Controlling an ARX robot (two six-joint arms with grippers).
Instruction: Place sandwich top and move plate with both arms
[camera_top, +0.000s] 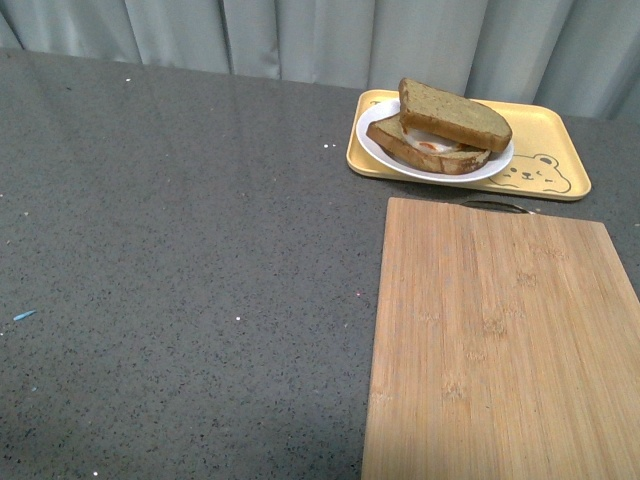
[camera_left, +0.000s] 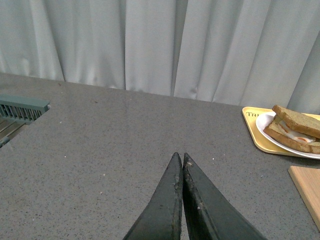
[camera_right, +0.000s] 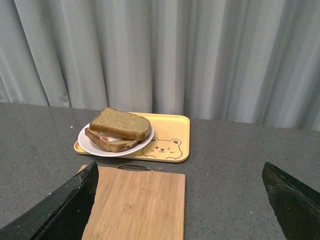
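nearest to us in the front view lies a bamboo cutting board on the dark speckled desk, with neither arm showing there. in the left wrist view we see our left pincer with its two black fingers pressed together, tips touching, hanging over bare desk and holding nothing. in the right wrist view our right pincer is spread wide, its fingers standing at either edge of the picture, nothing between them but the board and desk beyond. just past the board's far edge sits a yellow tray with a bear drawing. the plate rests on the tray's left part. on it the sandwich top lies tilted over the egg-bearing slice. behind everything hangs a pale curtain.
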